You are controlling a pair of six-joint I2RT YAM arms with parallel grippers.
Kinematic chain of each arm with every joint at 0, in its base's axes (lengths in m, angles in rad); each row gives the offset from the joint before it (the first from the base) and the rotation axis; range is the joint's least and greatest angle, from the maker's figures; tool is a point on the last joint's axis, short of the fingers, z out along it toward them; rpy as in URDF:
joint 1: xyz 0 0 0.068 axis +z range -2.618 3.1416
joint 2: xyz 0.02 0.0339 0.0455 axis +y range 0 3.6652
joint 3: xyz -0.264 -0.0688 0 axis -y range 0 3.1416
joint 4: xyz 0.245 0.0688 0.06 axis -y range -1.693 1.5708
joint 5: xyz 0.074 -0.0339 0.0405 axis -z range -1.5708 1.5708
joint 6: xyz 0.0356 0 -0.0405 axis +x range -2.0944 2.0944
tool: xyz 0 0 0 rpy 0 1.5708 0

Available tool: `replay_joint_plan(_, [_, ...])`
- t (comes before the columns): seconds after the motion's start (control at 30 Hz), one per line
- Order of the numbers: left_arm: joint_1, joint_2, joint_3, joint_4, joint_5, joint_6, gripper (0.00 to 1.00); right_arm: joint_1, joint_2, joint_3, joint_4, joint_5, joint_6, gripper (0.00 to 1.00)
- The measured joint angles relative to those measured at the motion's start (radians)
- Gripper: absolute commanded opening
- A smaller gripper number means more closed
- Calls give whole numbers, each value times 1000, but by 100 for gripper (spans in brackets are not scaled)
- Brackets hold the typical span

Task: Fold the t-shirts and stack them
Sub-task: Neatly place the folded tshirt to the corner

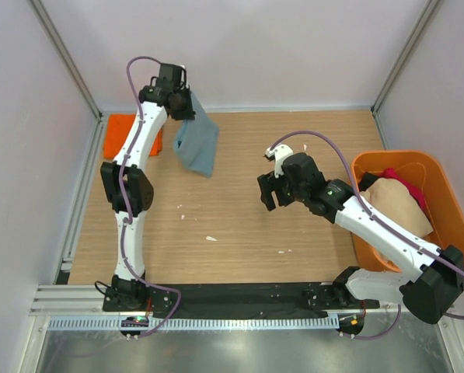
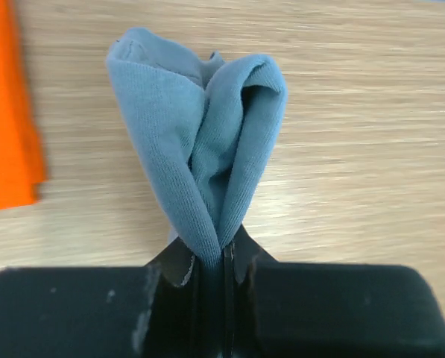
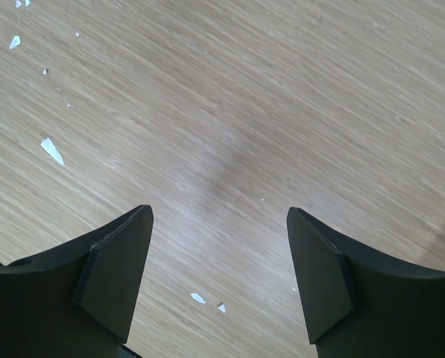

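Observation:
A dusty grey-blue t-shirt point(image 1: 197, 142) hangs folded from my left gripper point(image 1: 186, 106) at the far left of the table. In the left wrist view the same t-shirt point(image 2: 200, 142) bunches up out of my left gripper point(image 2: 223, 250), whose jaws are shut on its cloth. A bright orange t-shirt point(image 1: 121, 134) lies flat at the table's far left corner, seen as orange cloth point(image 2: 10, 112) in the left wrist view. My right gripper point(image 1: 269, 190) hovers open above bare wood at mid-table, with nothing between its fingers point(image 3: 114, 280). Beige point(image 1: 399, 206) and red point(image 1: 402, 183) t-shirts lie in the tub.
A rigid orange tub point(image 1: 449, 194) stands at the right edge of the wooden table point(image 1: 239, 225). Small white scraps point(image 3: 52, 151) dot the wood. Grey walls and metal posts close in the table on three sides.

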State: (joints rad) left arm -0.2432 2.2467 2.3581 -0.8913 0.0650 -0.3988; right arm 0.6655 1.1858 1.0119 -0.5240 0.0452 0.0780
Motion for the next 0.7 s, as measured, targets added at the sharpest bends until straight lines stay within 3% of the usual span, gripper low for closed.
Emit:
replay_joint_plan(0.27, [71,6,58,-120,-127,235,0,-27,-27,-42,0,-19,17,79])
replay_joint_plan(0.7, [118,9,88,-35,-267,497,0,-35,37,-41,-1,-35,30,79])
